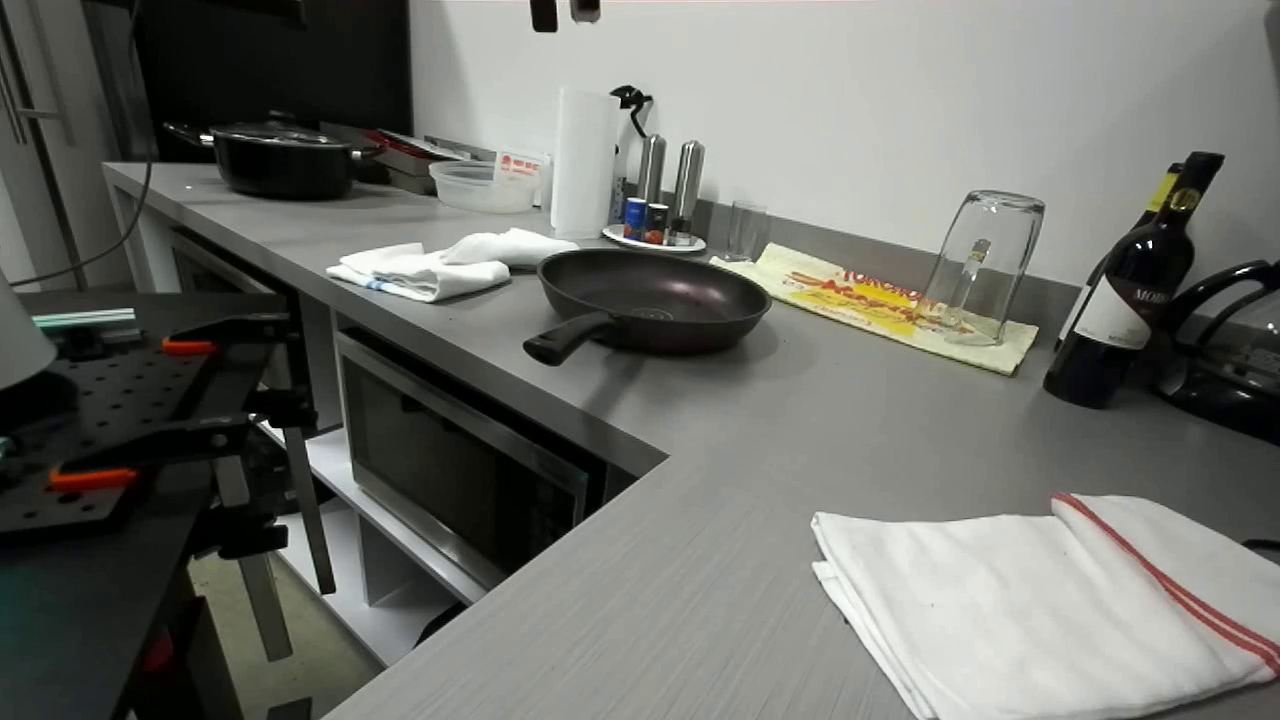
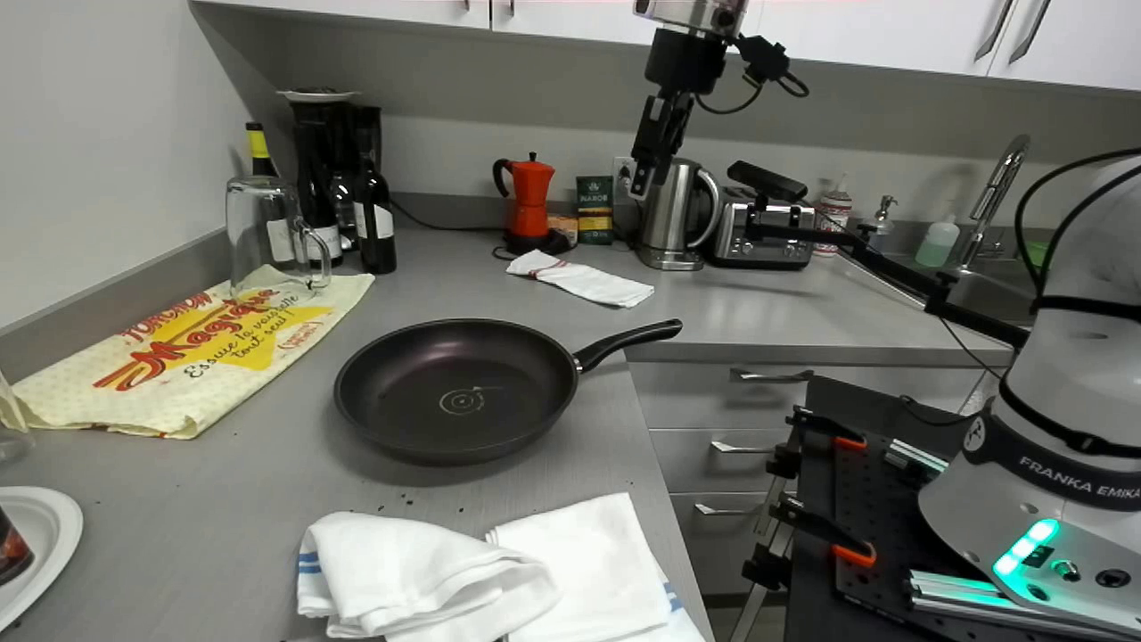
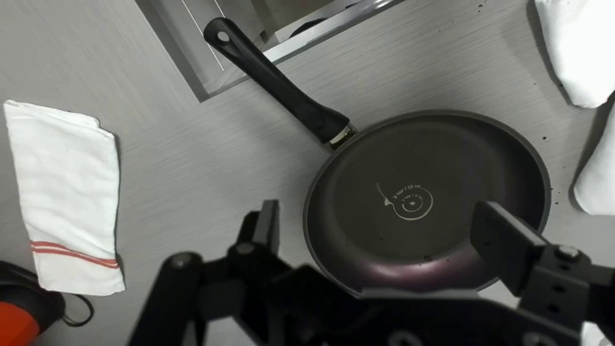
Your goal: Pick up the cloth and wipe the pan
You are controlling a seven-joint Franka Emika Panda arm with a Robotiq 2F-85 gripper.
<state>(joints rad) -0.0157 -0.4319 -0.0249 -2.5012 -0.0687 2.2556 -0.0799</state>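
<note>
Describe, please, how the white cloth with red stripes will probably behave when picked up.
The white cloth with red stripes will probably droop, because the fabric shows soft creases. It may unfold if only the top layer is caught, since stacked edges show in an exterior view. It seems unlikely to roll, as it lies flat on the counter.

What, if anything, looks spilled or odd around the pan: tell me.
Dark bits lie scattered on the counter between the pan and the blue-striped cloth, and a few specks show inside the pan. The bits stand out against the gray, as if spilled.
</note>
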